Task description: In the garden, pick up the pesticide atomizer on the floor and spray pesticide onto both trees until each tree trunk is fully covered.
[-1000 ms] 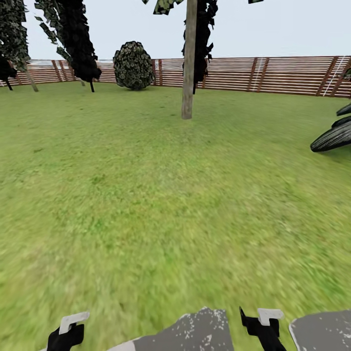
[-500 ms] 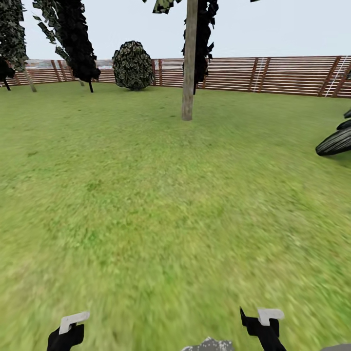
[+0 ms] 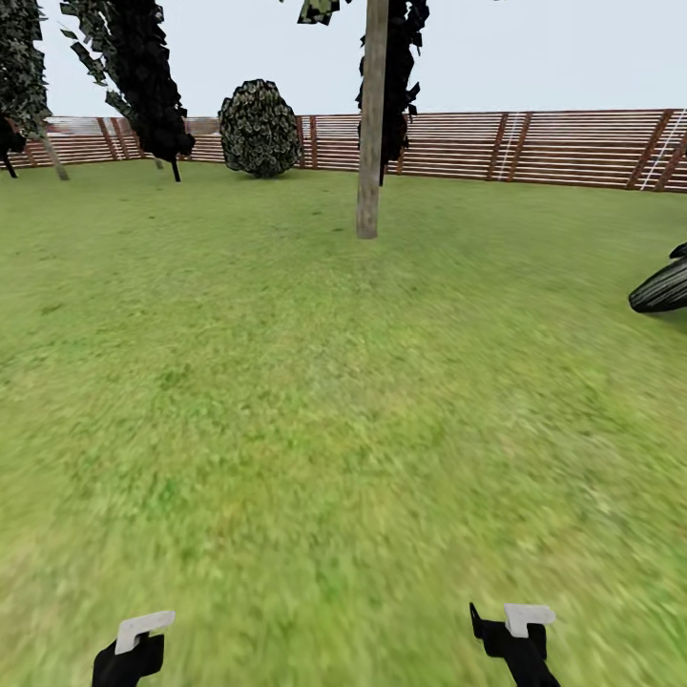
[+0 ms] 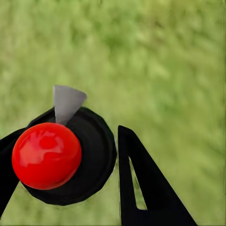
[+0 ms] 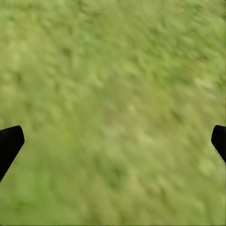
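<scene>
The pesticide atomizer [image 4: 46, 154], with a glossy red round cap, a black body and a grey nozzle, sits between the fingers of my left gripper [image 4: 66, 141], which is shut on it. In the head view my left gripper [image 3: 134, 647] and my right gripper [image 3: 515, 632] hang low over the garden's grass. The right gripper [image 5: 115, 141] is open, with only lawn between its spread fingertips. One tree trunk [image 3: 370, 124], a pale grey-brown column, rises straight ahead in the middle distance; its crown runs out of the picture. No white specks show on it.
A brown slatted fence [image 3: 534, 145] closes the far side of the lawn. A round bush [image 3: 260, 128] and dark-leaved trees [image 3: 143, 81] stand at the back left. A dark ribbed shape [image 3: 660, 286] lies low at the right edge.
The camera has rolled forward over the lawn: the grey paving slabs at the lower edge have slid out of view. Both grippers hold the same pose.
</scene>
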Robot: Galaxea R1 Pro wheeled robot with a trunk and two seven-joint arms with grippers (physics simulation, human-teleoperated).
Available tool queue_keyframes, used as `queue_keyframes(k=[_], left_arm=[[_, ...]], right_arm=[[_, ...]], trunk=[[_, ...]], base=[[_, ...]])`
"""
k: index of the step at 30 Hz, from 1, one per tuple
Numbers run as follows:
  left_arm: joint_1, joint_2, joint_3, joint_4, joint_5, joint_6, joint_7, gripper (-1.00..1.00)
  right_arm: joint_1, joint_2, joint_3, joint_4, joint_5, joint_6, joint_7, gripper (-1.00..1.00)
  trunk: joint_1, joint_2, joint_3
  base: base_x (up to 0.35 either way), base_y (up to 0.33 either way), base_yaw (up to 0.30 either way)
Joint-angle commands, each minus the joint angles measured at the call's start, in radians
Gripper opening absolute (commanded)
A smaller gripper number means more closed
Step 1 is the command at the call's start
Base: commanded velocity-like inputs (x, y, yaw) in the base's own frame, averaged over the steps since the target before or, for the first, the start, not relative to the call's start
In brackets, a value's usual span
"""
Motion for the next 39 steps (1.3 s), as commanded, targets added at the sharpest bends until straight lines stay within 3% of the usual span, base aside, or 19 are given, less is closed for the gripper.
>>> queue_keyframes(k=[1,39], left_arm=[[-0.001,0.0,-0.003,0.001,0.008,-0.003,0.0,-1.0],[-0.001,0.0,-0.003,0.001,0.008,-0.003,0.0,-1.0]], right_arm=[[-0.001,0.0,-0.004,0.001,0.004,-0.003,-0.001,1.0],[-0.001,0.0,-0.004,0.001,0.005,-0.003,-0.001,1.0]], trunk=[[0.0,0.0,-0.001],[0.0,0.0,-0.001]], base=[[0.338,0.0,0.0],[0.338,0.0,0.0]])
